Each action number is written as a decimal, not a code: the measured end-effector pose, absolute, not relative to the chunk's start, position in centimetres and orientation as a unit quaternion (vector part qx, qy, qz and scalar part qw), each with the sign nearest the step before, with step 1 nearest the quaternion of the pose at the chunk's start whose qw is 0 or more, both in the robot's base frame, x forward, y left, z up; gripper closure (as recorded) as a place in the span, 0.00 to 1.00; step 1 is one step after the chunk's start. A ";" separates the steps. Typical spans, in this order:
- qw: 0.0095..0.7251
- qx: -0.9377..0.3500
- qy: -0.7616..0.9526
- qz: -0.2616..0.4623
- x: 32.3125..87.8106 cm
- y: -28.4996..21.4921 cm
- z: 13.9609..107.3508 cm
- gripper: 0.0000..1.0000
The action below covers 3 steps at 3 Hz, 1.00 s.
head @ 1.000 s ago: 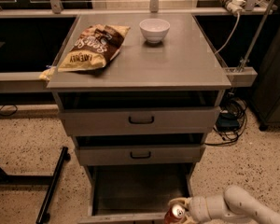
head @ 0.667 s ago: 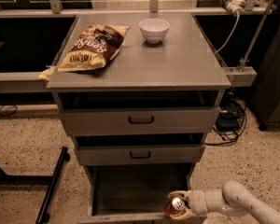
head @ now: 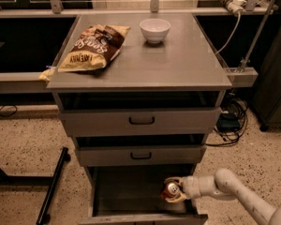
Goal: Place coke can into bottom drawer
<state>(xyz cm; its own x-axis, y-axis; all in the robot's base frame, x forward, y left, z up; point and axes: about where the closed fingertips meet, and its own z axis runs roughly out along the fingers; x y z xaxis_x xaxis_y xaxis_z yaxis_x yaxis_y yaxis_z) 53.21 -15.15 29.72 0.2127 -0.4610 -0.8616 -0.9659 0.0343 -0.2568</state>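
Floor [head: 23, 149] left of the cabinet [head: 145, 69] is speckled beige. A black stand leg [head: 54, 186] lies on it, running diagonally by the cabinet's lower left corner.

On the cabinet's top, at its left side, a brown and yellow chip bag [head: 89, 48] lies flat, with one corner close to the cabinet's left edge. A white bowl [head: 154, 29] stands upright on the same top, near the cabinet's back edge and about mid-width, apart from the bag.

On the cabinet's front, the top drawer [head: 140, 122] and middle drawer [head: 140, 155] each have a black handle, and both are pulled out a little. The bottom drawer [head: 124, 193] is pulled out far, with its grey inside showing.

The coke can [head: 172, 189] is inside the open bottom drawer, toward the cabinet's right side. It is tipped so its silver top faces the camera. Cannot tell if it touches the drawer floor.

The gripper [head: 170, 193] is closed on the coke can, with one finger above it and one below. It also sits within the bottom drawer, at the cabinet's right.

The beige arm [head: 225, 189] reaches in from the cabinet's lower right, crossing over the drawer's right wall.

Black cables and a dark box [head: 228, 123] sit on the floor just right of the cabinet. A white power strip [head: 229, 1] is on the rail behind the cabinet's back right corner.
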 end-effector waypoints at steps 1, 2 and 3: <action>0.454 -0.635 0.564 0.270 54.5 -15.8 29.9 1.00; 0.439 -0.639 0.573 0.267 54.1 -15.9 28.1 1.00; 0.426 -0.636 0.584 0.271 54.2 -15.8 26.2 1.00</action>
